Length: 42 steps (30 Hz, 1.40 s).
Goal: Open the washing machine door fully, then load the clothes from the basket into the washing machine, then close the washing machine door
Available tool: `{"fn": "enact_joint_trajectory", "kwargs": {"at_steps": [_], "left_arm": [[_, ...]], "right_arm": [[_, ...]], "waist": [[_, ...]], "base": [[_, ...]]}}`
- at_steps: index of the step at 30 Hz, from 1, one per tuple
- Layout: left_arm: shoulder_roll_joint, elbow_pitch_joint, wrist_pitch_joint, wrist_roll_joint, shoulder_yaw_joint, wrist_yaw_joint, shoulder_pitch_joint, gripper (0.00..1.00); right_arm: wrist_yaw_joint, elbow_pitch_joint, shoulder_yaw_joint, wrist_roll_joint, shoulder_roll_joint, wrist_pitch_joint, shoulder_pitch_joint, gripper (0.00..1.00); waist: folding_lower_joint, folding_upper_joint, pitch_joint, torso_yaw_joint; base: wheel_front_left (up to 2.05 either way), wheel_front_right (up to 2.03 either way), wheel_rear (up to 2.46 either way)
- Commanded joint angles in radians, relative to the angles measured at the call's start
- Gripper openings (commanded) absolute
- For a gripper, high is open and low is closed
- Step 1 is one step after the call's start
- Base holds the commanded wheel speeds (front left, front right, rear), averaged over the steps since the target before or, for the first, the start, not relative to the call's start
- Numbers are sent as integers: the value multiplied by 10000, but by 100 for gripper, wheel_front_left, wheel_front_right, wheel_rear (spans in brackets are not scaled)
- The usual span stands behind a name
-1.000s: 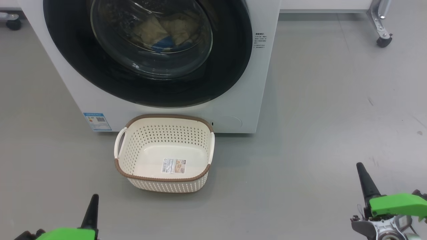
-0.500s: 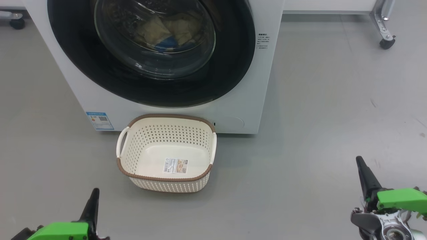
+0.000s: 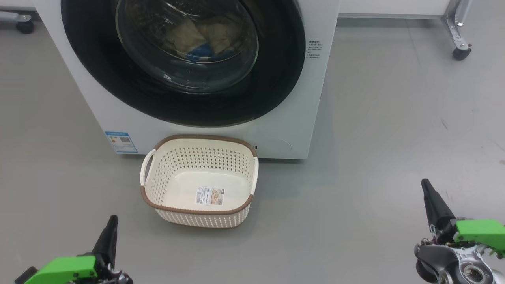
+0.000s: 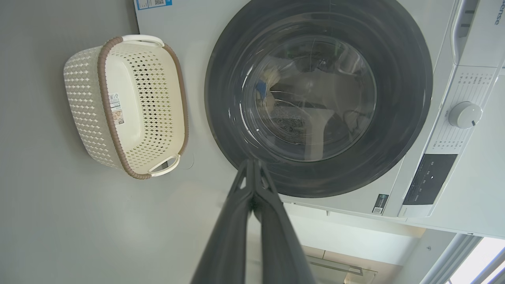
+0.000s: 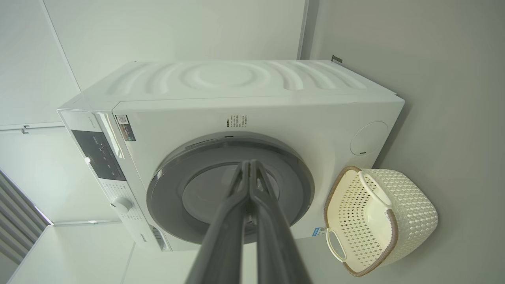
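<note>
The washing machine [image 3: 303,118] stands straight ahead, and its door [image 3: 280,79], black-rimmed with a glass bowl, lies flush against the front. Through the glass I see the clothes [image 3: 205,37], pale cream with a blue patch, lying in the drum. The cream basket [image 3: 199,138] sits on the floor against the washer's base, with only a label sticker inside. My left gripper [image 3: 112,219] is at the lower left and my right gripper [image 3: 425,183] at the lower right. Both are shut on nothing and well short of the basket. In the wrist views, the left gripper's [image 4: 251,162] and the right gripper's [image 5: 248,162] fingers are pressed together.
Grey floor spreads to both sides of the washer. A metal frame leg on a caster [image 3: 459,53] stands at the far right, and another caster [image 3: 24,27] at the far left. The control panel's knob [image 4: 465,114] is beside the door.
The head camera has shifted a little, sliding the whole scene rightward. Both grippers' fingertips stand slightly higher in the view. Door, basket and clothes are unchanged.
</note>
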Motion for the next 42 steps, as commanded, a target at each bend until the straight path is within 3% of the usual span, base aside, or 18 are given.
{"fn": "enact_joint_trajectory", "kwargs": {"at_steps": [1,42], "left_arm": [[79,-234,100,-259,392,-6,-554,0],[7,-230,182,-173,495,-6,-562,0]], "right_arm": [[-29,-317,155,304,-247,142,-600,0],[-29,-314,101,260,-210,185,-606,0]], "waist": [[0,-1,-2,9],[0,-1,-2,9]], "base": [[0,0,0],[0,0,0]]}}
